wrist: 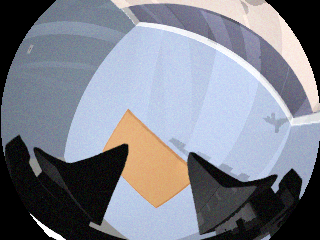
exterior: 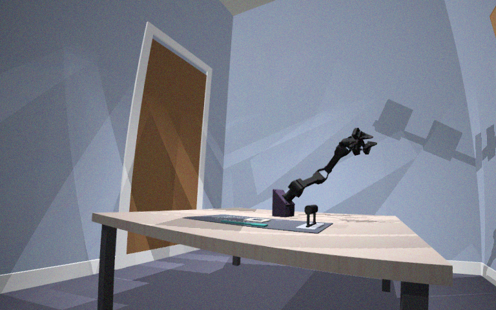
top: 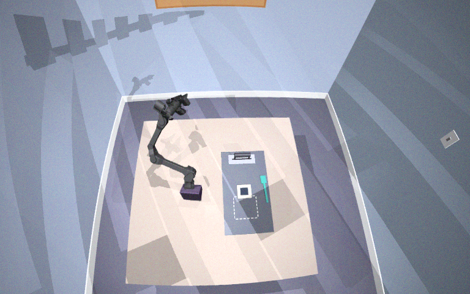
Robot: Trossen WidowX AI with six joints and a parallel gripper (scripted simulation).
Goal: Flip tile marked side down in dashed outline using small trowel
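Observation:
The tile [top: 243, 191] [exterior: 258, 219] lies flat on the grey mat [top: 242, 173] [exterior: 285, 227], white with a dark square facing up. Its near edge in the top view meets the top side of the dashed outline [top: 246, 218]; most of the tile is outside it. The teal trowel [top: 265, 193] [exterior: 252, 223] lies along the mat's right edge, its blade toward the back and its handle beside the outline. My gripper [top: 185, 105] [exterior: 373, 140] [wrist: 158, 153] is open and empty, raised high and far from tile and trowel, pointing toward the wall.
A black upright stand [top: 242, 155] [exterior: 310, 209] rises from a white plate [top: 231, 161] at the mat's back end. The arm's purple base [top: 191, 193] [exterior: 282, 205] stands on the table [top: 194, 249] [exterior: 365, 247], left of the mat in the top view.

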